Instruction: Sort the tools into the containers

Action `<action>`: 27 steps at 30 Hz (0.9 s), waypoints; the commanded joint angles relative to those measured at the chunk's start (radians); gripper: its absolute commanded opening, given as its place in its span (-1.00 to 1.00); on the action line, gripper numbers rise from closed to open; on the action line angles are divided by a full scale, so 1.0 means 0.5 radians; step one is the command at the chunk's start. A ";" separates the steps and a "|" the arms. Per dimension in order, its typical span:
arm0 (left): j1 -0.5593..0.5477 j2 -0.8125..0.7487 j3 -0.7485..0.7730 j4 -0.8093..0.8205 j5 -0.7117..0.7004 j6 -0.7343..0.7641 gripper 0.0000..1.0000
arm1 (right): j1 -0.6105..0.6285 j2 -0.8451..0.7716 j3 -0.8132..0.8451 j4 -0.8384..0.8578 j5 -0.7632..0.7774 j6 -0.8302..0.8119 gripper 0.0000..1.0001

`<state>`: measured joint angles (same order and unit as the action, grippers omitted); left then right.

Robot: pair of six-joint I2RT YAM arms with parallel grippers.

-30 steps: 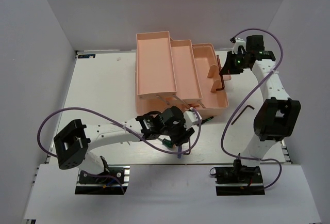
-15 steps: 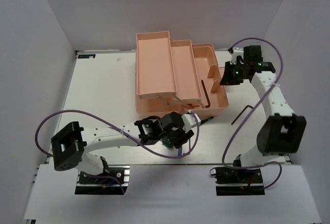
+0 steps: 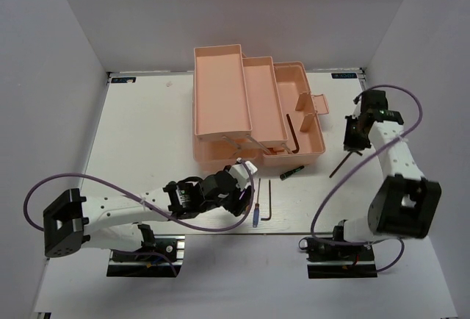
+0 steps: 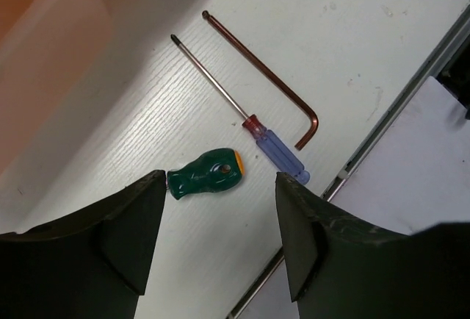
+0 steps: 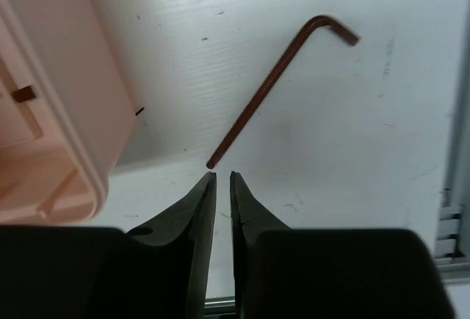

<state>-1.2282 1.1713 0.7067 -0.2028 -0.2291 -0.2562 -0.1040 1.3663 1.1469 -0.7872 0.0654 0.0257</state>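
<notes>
1. Hand of left arm (image 4: 220, 209): spread wide, empty, above a green screwdriver (image 4: 205, 174) lying on the desk (image 3: 147, 128) near a blue screwdriver (image 4: 275, 153) and a hex key (image 4: 264, 84).
2. Hand of right arm (image 5: 219, 179): fingers nearly touching, empty, at the tip of a second hex key (image 5: 272, 91) beside the toolbox (image 3: 220, 91).

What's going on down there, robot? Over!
Left gripper open above green screwdriver. Right gripper shut, empty, by loose hex key. Stowed hex key in toolbox. Nothing blocking.
</notes>
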 commanded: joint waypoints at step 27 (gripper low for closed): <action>-0.013 0.363 0.035 0.286 0.019 -0.153 0.58 | -0.200 0.998 0.023 0.283 -0.033 0.295 -0.48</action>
<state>-1.2282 1.3483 0.6796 -0.0998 -0.2268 -0.3225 -0.1967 1.8244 1.1618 -0.6937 0.0322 0.1493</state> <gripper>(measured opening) 0.788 0.285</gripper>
